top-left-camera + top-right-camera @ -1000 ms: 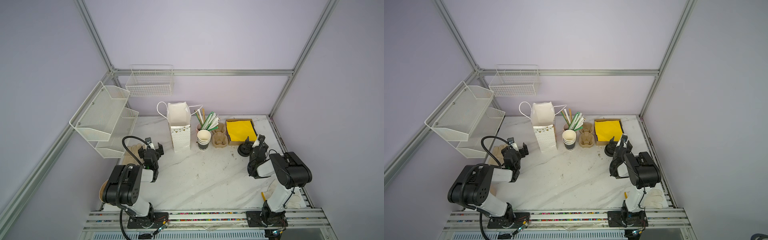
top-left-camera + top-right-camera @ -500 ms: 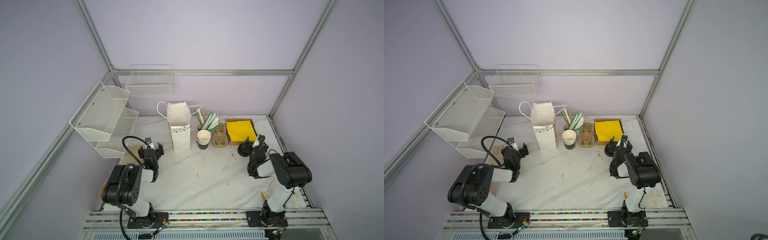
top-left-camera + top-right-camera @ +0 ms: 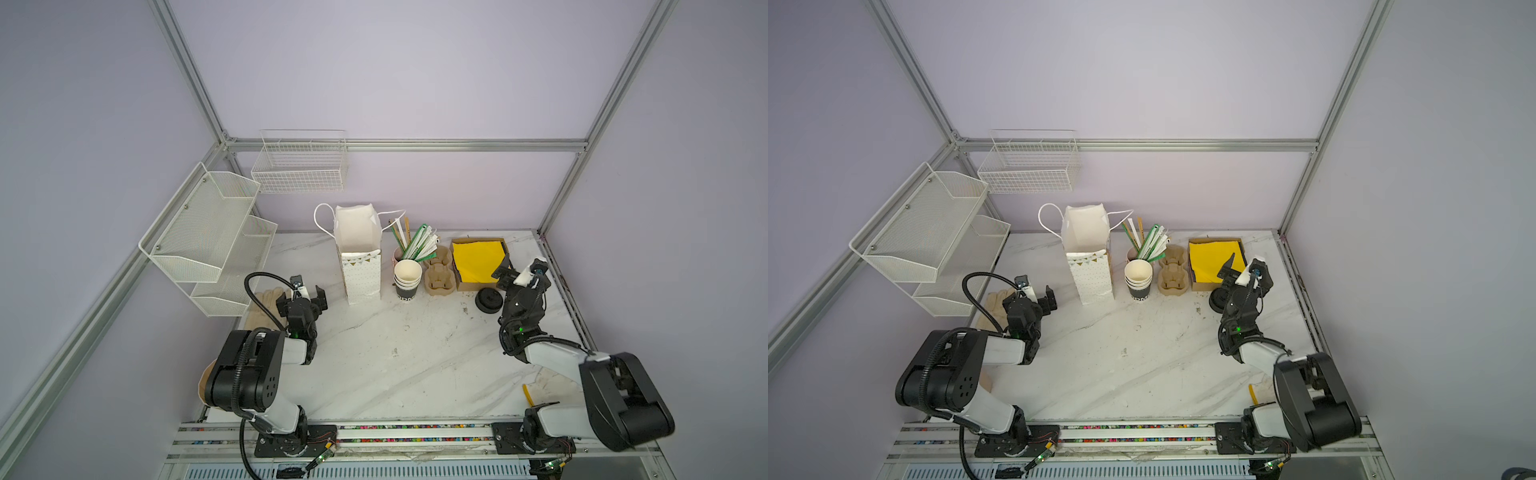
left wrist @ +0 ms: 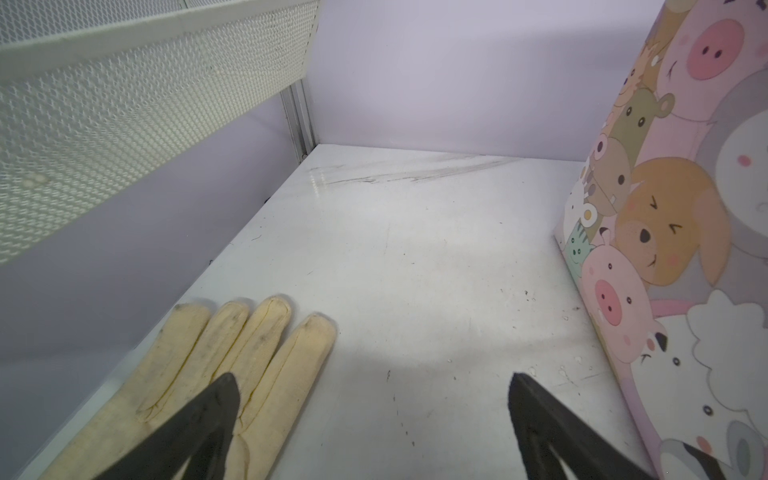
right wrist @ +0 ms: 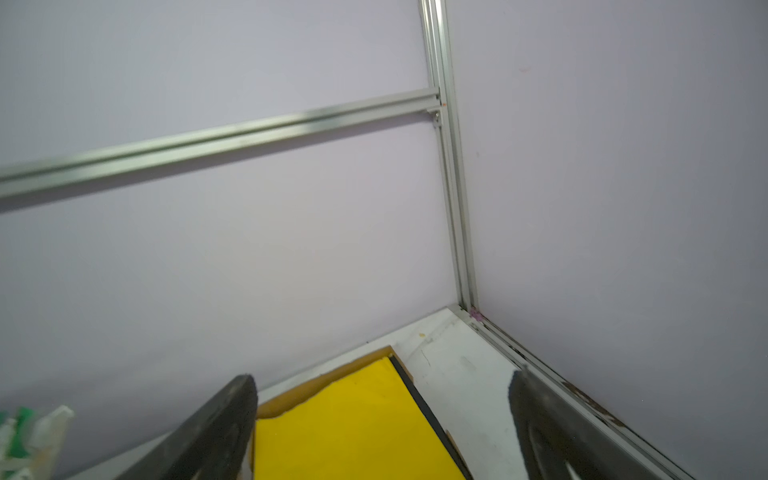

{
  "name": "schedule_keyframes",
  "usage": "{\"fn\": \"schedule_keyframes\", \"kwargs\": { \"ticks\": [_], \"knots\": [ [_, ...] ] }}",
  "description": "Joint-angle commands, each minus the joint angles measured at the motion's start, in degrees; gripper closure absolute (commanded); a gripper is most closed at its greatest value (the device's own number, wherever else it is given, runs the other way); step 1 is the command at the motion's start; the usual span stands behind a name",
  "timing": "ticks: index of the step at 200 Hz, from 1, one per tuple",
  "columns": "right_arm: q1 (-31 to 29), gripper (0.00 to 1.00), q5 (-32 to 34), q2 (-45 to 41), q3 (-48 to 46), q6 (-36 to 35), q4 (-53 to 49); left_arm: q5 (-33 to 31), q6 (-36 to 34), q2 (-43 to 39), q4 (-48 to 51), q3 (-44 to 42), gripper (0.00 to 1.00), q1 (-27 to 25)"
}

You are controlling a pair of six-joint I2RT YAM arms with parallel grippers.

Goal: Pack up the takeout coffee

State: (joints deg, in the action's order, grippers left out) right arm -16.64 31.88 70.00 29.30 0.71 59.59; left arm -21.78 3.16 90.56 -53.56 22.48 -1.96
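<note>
Both top views: left gripper and right gripper splayed empty, flanking the surface; no lone takeout coffee visible, only stacked cups beside the bag, upright and open, likely for loading.

Glossy marble-look table, matt cloth glove

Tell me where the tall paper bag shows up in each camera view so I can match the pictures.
Both top views: the paper bag stands upright and open near the back wall, left of centre.
Left wrist view: only its cartoon-animal side shows, across bare tabletop from the glove.
Right wrist view: not in it.
Shared landmark: the cream glove, lying flat near the wire shelf, in every view that shows the bag.
</note>
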Motion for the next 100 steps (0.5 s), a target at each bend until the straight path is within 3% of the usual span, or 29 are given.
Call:
{"fn": "schedule_keyframes", "kwargs": {
  "ticks": [1, 10, 17, 27, 53, 64, 81, 100],
  "knots": [
    [-0.8, 0.03, -6.0, -8.8, 4.4, 4.8, -12.9, 0.1, -1.0, -0.2, -2.8, -1.6, 0.00, -0.1],
    [-0.9, 0.03, -10.9, -11.5, 5.4, 9.0, -13.6, 0.0, -1.6, -0.9, -3.7, -1.8, 0.00, -0.1],
    [-0.8, 0.03, -12.1, -13.3, 6.4, 18.7, -15.4, -0.7, -1.5, -3.1, -1.9, -1.9, 0.00, -0.2],
    [-0.8, 0.03, -15.2, -14.9, 8.3, 25.0, -19.3, -2.3, -0.7, -8.0, 3.9, -1.0, 0.00, -0.3],
    [-0.8, 0.03, -20.7, -14.3, 16.0, 29.7, -33.1, -3.8, 4.9, -24.3, 19.5, 2.2, 0.00, -0.3],
    [-0.8, 0.03, -25.3, -12.3, 19.6, 27.8, -37.3, -2.8, 8.7, -30.7, 26.5, 4.5, 0.00, -0.2],
    [-1.4, 0.03, -30.3, -8.8, 25.5, 28.5, -45.0, -3.9, 19.0, -37.7, 35.3, 7.4, 0.00, -0.2],
    [-4.6, 0.03, -29.9, -4.7, 31.4, 27.3, -53.1, -5.5, 32.9, -41.5, 51.5, 13.6, 0.00, -0.3]
  ]
}}
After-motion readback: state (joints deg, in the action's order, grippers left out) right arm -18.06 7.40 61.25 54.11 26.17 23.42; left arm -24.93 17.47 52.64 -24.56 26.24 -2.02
